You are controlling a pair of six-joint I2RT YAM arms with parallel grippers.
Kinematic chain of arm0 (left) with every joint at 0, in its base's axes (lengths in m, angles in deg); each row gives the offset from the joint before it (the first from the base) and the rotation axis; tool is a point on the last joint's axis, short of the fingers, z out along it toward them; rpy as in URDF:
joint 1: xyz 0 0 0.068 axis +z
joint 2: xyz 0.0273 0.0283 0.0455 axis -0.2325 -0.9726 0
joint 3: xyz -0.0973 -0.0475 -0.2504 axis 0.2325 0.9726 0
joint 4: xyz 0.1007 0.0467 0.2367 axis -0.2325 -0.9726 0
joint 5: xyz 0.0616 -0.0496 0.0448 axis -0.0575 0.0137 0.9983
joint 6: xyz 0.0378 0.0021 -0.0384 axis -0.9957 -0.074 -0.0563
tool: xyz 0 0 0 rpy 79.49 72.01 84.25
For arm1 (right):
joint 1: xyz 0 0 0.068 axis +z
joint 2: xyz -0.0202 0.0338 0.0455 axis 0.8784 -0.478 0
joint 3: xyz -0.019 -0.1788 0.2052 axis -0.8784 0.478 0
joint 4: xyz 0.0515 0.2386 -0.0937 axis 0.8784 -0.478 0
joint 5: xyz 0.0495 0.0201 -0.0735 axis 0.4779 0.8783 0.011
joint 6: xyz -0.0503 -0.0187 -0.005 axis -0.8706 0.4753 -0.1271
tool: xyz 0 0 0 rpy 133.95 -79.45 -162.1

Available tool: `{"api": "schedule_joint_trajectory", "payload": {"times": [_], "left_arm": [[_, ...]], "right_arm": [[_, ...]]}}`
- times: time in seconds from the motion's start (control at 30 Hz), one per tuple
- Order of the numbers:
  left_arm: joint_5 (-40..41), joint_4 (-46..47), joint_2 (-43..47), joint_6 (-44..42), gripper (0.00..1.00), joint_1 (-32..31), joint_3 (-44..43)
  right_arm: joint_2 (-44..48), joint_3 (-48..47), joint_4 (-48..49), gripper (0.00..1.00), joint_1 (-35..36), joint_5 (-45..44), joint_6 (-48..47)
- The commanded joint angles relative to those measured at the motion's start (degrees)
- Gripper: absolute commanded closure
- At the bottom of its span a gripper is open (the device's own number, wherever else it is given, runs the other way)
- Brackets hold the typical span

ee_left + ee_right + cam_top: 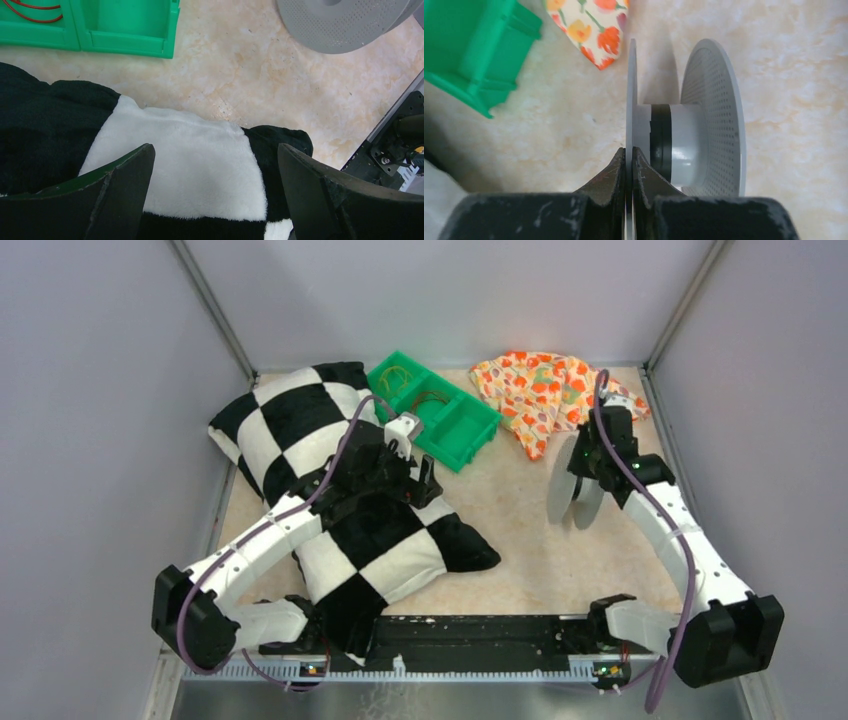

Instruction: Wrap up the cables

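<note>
1. Nearest you, a checkered cushion (380, 540) lies slantwise from the near edge of the surface (520, 530) toward its far left corner. Your left end effector (215, 150) hangs over the cushion with its fingers as far apart as they go. It holds nothing and touches nothing.

2. Further in, toward the right edge, your right end effector (630, 150) is pinched together on the thin rim of one flange of a grey spool (711, 125). The spool's axis runs level, so both flanges stand on edge. From the overhead view it looks to be held just above the surface, but you cannot be sure of that.

3. A dark band circles the spool's hub. You cannot tell whether it is wound wire or part of the spool.

4. At the far edge, near the middle, sits a green tray (465, 450). The cables (430, 397) lie inside its compartments as loose loops, one reddish and one yellowish. A floral cloth (535, 390) fills the far right corner just beside it.

5. Judge the task as barely begun. You have the spool in hand, but no cable runs from the tray to it. What is left is picking a cable out with the free left end effector, bringing an end to the hub, and winding it on.
</note>
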Motion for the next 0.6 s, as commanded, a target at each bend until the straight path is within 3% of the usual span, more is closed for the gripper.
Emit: {"api": "schedule_joint_trajectory", "payload": {"times": [0.0, 0.23, 0.37, 0.47, 0.57], "left_arm": [[0.8, 1.5, 1.3, 0.1, 0.01, -0.2, 0.0], [1.0, 1.5, 0.5, 0.7, 0.01, -0.2, 0.1], [2.3, 0.0, 0.1, 0.5, 0.01, -0.2, -0.9], [6.8, -0.8, 0.3, 3.1, 0.01, 0.0, -2.2], [9.5, -0.9, -0.5, 3.9, 0.01, 1.2, -5.5]], "right_arm": [[4.6, 1.1, 14.0, 1.0, -6.8, 16.3, 5.6], [4.9, 9.4, 24.2, 1.0, -16.1, 30.4, 13.6], [5.7, 20.2, 36.6, 1.0, -24.7, 40.2, 22.5], [4.8, 28.1, 47.3, 1.0, -29.4, 44.7, 26.7], [1.6, 31.5, 48.9, 1.0, -31.2, 46.8, 26.7]]}}
